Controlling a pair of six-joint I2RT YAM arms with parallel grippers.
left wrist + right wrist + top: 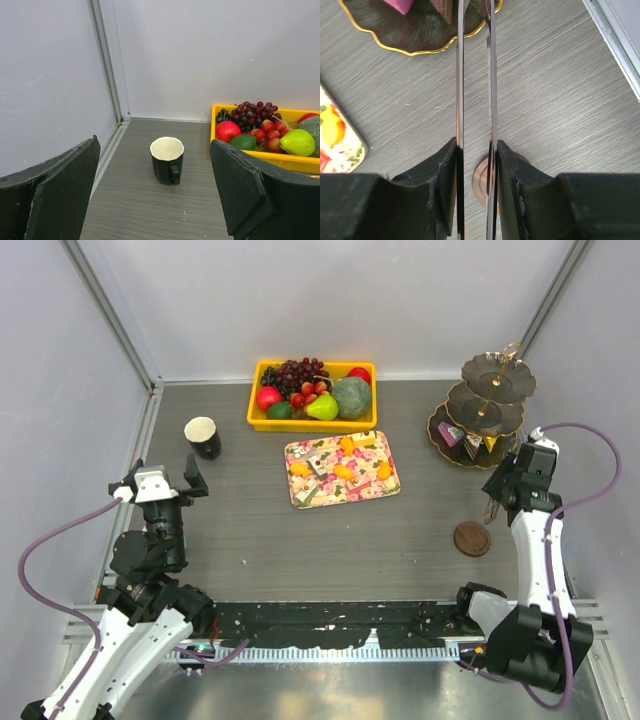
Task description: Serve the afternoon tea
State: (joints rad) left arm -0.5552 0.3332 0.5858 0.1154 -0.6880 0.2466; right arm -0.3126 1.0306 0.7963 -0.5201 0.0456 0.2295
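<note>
step in hand, as i judge it: moving sweets from tray (345, 496) to stand (497, 377). stand is at 2 o'clock of the tray.

right gripper (476, 150): fingers pinch the tongs (460, 75), blades a narrow gap apart. tips reach over the bottom tier's rim; cannot tell if they carry anything.

left gripper (160, 480): fingers spread wide, facing the cup (203, 436) but apart from it.

contents:
- tray: orange pastries (343, 471), some cake pieces
- bottom tier: cake pieces (470, 443); upper tiers look bare
- cup, 10 o'clock of tray: empty
- bin (258, 420), 12 o'clock: fruit
- coaster (472, 538), 4 o'clock: bare

next move probably calls for swinging the tongs toward 9 o'clock, straddling a pastry and squeezing lightly.
</note>
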